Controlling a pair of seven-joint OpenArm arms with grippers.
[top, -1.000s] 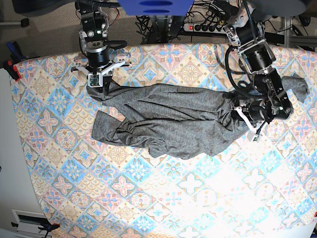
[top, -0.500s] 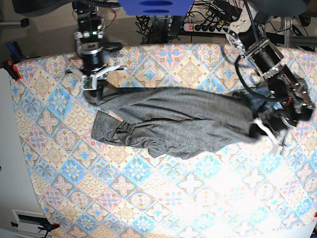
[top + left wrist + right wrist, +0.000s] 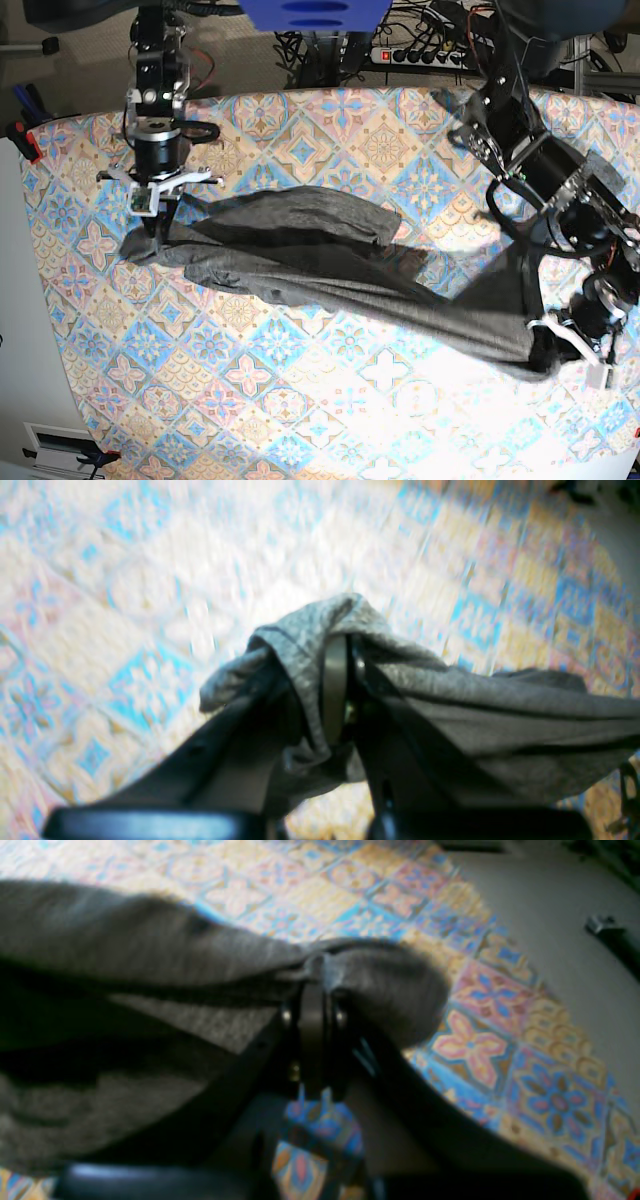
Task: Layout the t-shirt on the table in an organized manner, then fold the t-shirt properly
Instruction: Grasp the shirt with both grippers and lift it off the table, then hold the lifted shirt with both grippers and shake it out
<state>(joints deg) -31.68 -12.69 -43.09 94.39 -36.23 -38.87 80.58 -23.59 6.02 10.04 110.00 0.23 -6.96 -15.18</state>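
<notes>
Shirt: the shirt hangs stretched in a long band from the left middle of the base view to the lower right, and only part of it seems to rest on the bench.
Why stretched: each arm holds one end, so I judge they pull the cloth apart to open it before laying it flat.
Right claw: the right claw, at the left of the base view, is closed on the shirt; in its wrist view grey cloth is pinched between the fingers.
Left claw: the left claw, at the lower right, also grips the shirt; in its wrist view cloth wraps over the narrow fingers.
Folded part: a flap lies doubled over the middle, so the shirt is not yet spread.
Hard to see: sleeves and collar cannot be told apart in the bunched cloth.
Blur: both wrist views are smeared, so which edge each claw holds is unclear.
Cut off: the left arm partly covers its own end of the shirt.
</notes>
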